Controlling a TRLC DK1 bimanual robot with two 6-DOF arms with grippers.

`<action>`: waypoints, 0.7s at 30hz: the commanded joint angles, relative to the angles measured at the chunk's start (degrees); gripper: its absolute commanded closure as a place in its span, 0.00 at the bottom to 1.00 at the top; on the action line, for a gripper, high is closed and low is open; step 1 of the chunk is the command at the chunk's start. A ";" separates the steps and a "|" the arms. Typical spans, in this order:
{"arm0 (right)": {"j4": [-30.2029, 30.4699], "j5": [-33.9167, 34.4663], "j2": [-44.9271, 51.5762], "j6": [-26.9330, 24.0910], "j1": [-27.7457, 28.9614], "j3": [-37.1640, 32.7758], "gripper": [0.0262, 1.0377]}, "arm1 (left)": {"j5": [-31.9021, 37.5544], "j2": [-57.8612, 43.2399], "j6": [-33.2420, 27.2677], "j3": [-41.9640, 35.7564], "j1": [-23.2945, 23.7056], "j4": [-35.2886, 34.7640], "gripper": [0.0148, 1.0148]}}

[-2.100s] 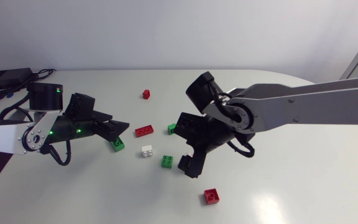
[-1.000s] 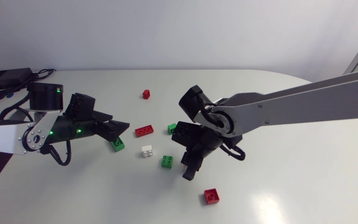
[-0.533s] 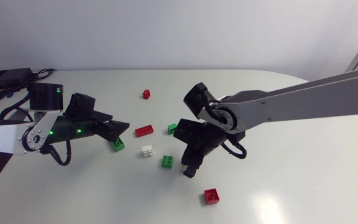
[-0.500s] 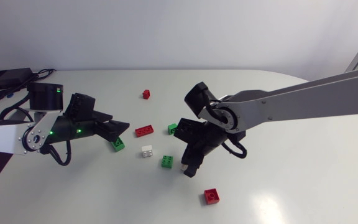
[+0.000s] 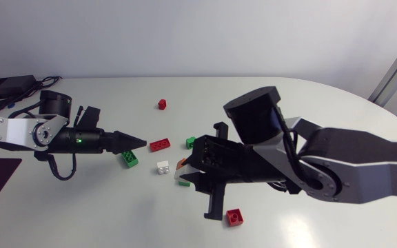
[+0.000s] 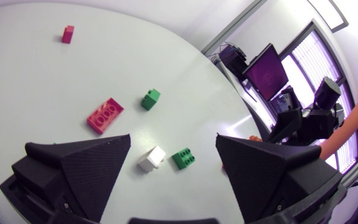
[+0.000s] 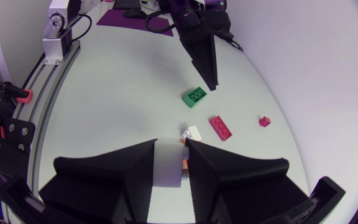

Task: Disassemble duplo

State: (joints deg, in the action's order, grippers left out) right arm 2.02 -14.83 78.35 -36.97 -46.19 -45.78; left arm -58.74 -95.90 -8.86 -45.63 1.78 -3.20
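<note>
Right claw point(image 7: 171, 144) swung round, clamping pale brick point(image 7: 168, 167) | left claw point(image 6: 173, 138) spread

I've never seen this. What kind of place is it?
Probably a robot lab: left arm and right arm over a white table, loose toy bricks, right end effector gripping a white-orange piece.

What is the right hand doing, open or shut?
Shut. In the right wrist view the right hand squeezes a white and orange piece between both fingers.

Open table point(image 5: 116, 96) at far side, white brick point(image 5: 163, 167), red plate point(image 5: 160, 145), green brick point(image 5: 129, 159) crowding gap between left gripper point(image 5: 136, 142) and right gripper point(image 5: 185, 172) clasping block point(image 7: 168, 167)
</note>
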 commanded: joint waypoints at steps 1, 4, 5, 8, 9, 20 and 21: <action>-2.37 -0.02 -1.53 -1.53 -0.65 3.06 0.76 | -3.05 -2.54 -2.39 -2.36 -0.29 -3.13 0.06; -6.94 -0.20 -3.90 -1.88 -1.79 5.79 0.76 | -6.03 -2.10 -5.46 -2.63 -1.17 -6.20 0.06; -8.70 -0.29 -4.61 -2.14 -2.32 6.84 0.76 | -7.18 -1.66 -6.69 -2.54 -1.69 -7.34 0.06; -11.78 -0.38 -5.92 -2.23 -3.90 8.87 0.76 | -9.20 0.01 -12.49 -2.36 -3.54 -12.35 0.06; -12.13 -0.38 -6.01 -2.32 -4.52 9.22 0.76 | -9.90 0.80 -15.04 -2.27 -4.33 -14.55 0.06; -18.37 -1.43 -5.75 -2.32 -7.51 12.21 0.76 | -14.47 6.69 -27.52 -0.78 -6.97 -24.40 0.06; -18.55 -1.87 -5.84 -2.32 -7.68 12.38 0.76 | -15.00 7.39 -27.96 -0.43 -7.05 -24.66 0.06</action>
State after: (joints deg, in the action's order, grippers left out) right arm -15.42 -16.03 72.79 -38.48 -53.08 -35.20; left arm -72.16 -90.32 -33.98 -46.87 -5.10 -26.83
